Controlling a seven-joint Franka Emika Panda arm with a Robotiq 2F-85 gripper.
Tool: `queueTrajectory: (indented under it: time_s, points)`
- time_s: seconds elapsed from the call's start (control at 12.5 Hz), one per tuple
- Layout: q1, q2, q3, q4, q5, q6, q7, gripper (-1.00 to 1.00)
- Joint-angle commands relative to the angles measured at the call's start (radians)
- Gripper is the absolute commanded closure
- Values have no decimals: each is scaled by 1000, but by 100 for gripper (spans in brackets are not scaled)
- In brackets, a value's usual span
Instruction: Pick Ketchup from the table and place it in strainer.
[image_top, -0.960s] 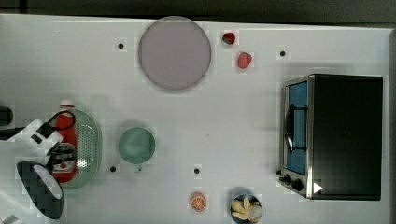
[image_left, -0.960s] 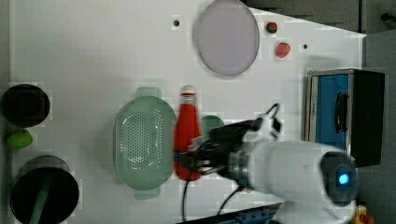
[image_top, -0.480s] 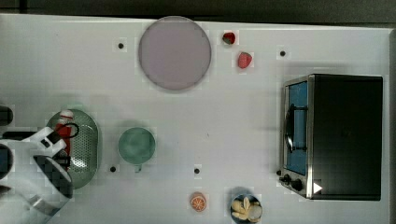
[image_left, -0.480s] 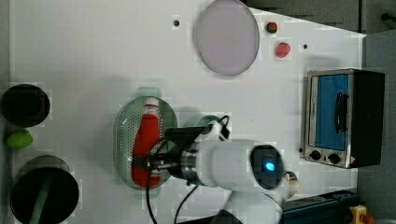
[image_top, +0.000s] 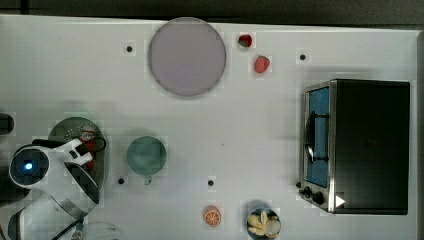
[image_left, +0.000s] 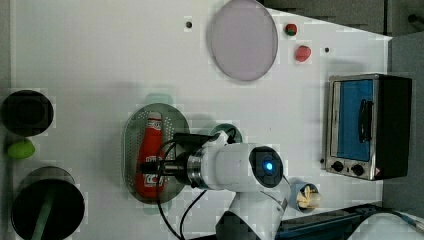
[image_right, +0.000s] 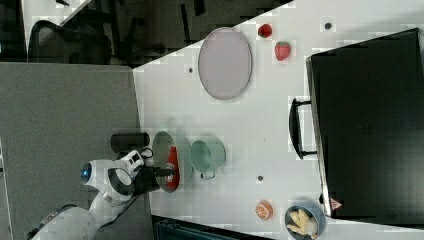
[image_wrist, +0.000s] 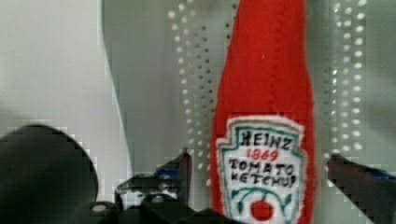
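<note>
ketchup (image_left: 150, 155): lying flat inside strainer (image_left: 131, 150), label up | gripper (image_wrist: 261, 186): fingers spread apart, one either side of bottle, gaps visible, not clamping | round green bowl (image_top: 146, 155): just beside strainer

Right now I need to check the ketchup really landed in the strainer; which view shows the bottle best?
The left view: the whole ketchup lies inside the strainer. The wrist view gives only its label close up; in the top view the arm covers much of it.

The ketchup (image_left: 148, 159), carried beside the strainer (image_left: 131, 150) a second ago, now lies inside it, the hand (image_wrist: 261, 175) spread apart.
</note>
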Motion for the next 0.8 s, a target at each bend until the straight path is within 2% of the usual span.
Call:
queueTrajectory:
  time_s: [0.08,0.24,0.48,0.56,0.8]
  points:
    - [-56,-195,14,39,5,-53,109,-100]
    - [-108,-329,13,48,72,-175,108,-100]
    - [-196,-494,-19,97,272,-455,52,-100]
    - [-219,-539,-45,125,309,-559,2,-100]
    - [-273,-628,-182,215,320,-766,-90,-100]
